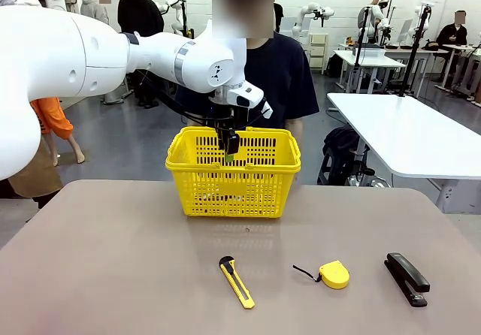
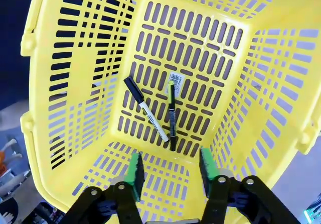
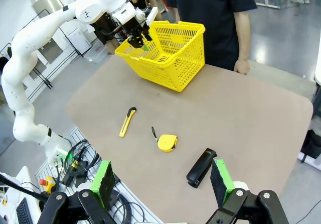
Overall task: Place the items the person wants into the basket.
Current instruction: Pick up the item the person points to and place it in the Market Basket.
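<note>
The yellow basket [image 1: 233, 173] stands at the table's far side in front of the person [image 1: 282, 72] in a navy T-shirt. My left gripper [image 1: 230, 149] hangs open over its middle, nothing between the fingers. On the basket floor [image 2: 210, 83] lie the marker [image 2: 145, 109] with white barrel and the thin black pen [image 2: 171, 114], side by side. The yellow tape measure [image 1: 332, 274] with black strap rests on the near table, right of centre. My right gripper [image 3: 163, 184] is open, high above the table's near edge, empty.
A yellow-black box cutter [image 1: 236, 281] lies left of the tape measure, and a black stapler [image 1: 406, 278] lies to its right. The person's hand [image 3: 241, 66] rests at the far table edge beside the basket. A white table [image 1: 413, 136] stands off to the right.
</note>
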Robot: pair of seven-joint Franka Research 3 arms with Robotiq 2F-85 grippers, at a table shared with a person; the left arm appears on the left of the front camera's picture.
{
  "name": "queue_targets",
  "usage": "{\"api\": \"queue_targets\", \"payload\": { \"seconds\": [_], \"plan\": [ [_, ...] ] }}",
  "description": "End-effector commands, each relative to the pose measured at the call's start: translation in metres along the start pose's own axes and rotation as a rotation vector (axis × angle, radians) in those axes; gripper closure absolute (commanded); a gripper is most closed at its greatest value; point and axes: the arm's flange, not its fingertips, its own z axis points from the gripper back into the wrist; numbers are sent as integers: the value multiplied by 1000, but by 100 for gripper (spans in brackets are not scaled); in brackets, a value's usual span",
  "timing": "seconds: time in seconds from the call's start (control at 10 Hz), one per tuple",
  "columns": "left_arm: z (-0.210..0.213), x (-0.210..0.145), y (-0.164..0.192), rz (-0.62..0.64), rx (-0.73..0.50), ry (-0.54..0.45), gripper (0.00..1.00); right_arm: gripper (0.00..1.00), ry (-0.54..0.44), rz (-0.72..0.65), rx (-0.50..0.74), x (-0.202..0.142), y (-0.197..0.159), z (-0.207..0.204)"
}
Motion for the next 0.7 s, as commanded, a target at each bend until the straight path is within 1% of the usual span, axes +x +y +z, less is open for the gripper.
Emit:
{"api": "queue_targets", "payload": {
  "seconds": [0.0,0.4,0.6],
  "plan": [
    [3,-3,-3,0,-26,-2,0,0,-13,13,17,0,-1,0],
    [5,-2,-4,1,-32,-3,0,0,-13,13,17,0,-1,0],
    [18,-14,-8,24,-50,-38,0,0,-13,13,17,0,-1,0]
  ]
}}
